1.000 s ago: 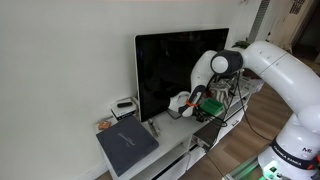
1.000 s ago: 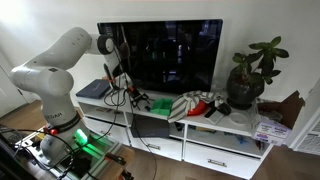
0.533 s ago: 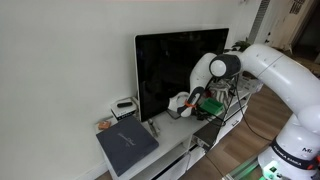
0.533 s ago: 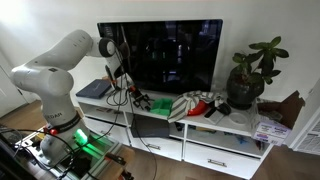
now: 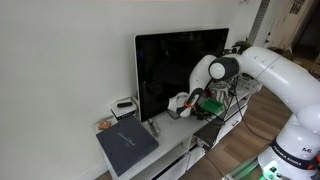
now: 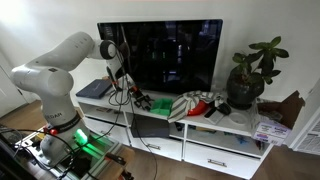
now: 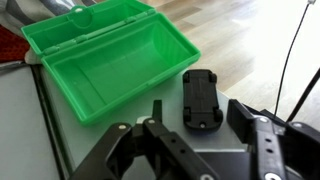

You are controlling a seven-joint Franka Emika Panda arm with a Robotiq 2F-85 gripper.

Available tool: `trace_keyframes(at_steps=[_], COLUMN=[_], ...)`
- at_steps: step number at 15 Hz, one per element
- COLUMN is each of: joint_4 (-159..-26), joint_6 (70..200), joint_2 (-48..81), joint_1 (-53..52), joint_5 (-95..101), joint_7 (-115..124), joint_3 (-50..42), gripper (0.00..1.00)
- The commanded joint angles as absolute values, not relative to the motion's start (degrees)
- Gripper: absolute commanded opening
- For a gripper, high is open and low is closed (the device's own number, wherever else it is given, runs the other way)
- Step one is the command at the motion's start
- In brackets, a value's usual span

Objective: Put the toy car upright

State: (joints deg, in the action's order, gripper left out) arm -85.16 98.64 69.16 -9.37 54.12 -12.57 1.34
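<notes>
In the wrist view the toy car (image 7: 203, 100) lies on the grey shelf top with its dark underside facing up. It sits just right of an open bright green hinged box (image 7: 110, 60). My gripper (image 7: 203, 128) is open just above the car. One finger (image 7: 158, 122) stands to its left and the other (image 7: 246, 120) to its right, neither touching it. In both exterior views the gripper (image 5: 203, 113) (image 6: 134, 96) hangs low over the TV bench in front of the black TV (image 5: 175, 65). The car itself is too small to make out there.
A dark notebook (image 5: 127, 143) and a small white gadget (image 5: 125, 105) lie on the bench end. A striped cloth (image 6: 195, 104) and a potted plant (image 6: 250, 75) sit further along the bench (image 6: 235, 124). Cables hang near the arm. Wood floor lies beyond the shelf edge (image 7: 250, 40).
The arm has sunk slightly toward the bench top. The car and the green box have not moved.
</notes>
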Motion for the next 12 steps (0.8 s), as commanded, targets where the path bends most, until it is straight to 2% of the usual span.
trace_keyframes(at_steps=[1,3,6,12], joint_4=[-81.98,-81.52,-81.7,-93.92], joint_6=[96.65,96.24,95.53,101.45], joint_2=[71.17,71.46,71.24,62.43], joint_1=[-8.96,-9.02,-9.06,-8.24], joint_5=[53.43,53.39,53.15,54.13], joint_7=[-15.35,-16.0,-16.66,-14.45], joint_3=[1.68,1.73,2.05,4.86], gripper=[0.57,0.35,0.13,0.12])
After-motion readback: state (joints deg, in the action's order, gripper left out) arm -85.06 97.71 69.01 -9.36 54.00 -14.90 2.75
